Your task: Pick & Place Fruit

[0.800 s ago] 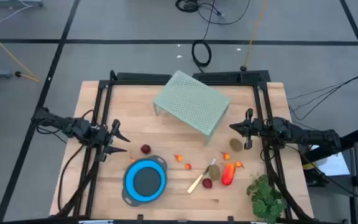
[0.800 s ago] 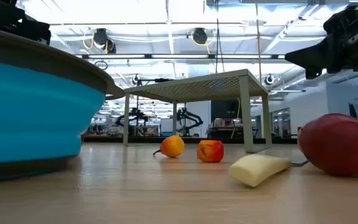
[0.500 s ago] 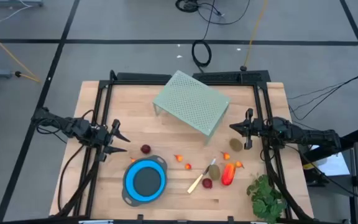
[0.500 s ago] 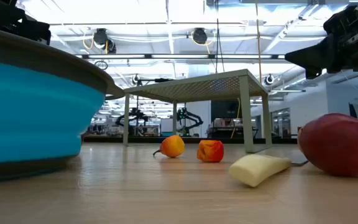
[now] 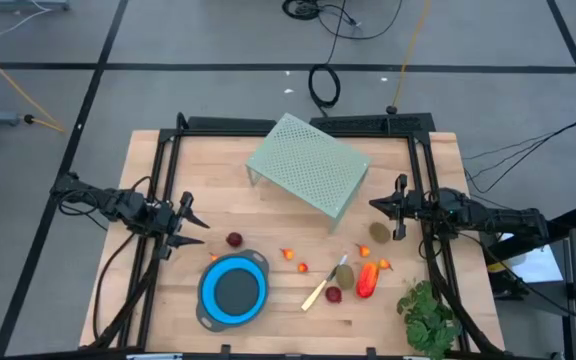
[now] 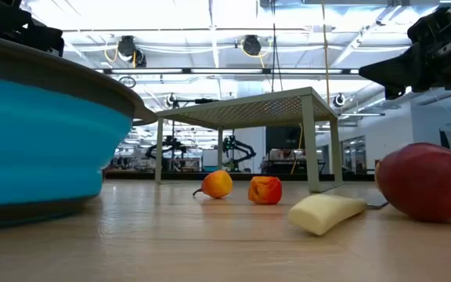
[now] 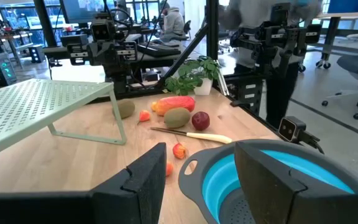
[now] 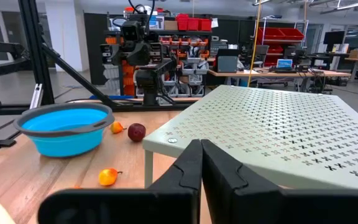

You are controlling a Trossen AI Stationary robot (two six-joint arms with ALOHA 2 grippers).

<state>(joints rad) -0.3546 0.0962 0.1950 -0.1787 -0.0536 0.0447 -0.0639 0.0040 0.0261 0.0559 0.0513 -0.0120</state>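
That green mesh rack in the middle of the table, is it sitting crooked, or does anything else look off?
Yes: the green mesh rack sits turned at an angle to the table's edges. The fruit lies scattered, with a dark red ball off alone near the blue bowl. Nothing looks spilled or broken.

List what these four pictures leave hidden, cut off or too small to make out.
- Low view: the blue bowl is cut by the left edge; its inside is hidden by its own wall.
- Low view: the dark red fruit hides what lies behind it.
- High view: the tiny orange-red pieces are too small to identify.
- Left wrist view: the left gripper's fingers hide the table below.

table | on it: fruit, knife, bowl, rack, greens
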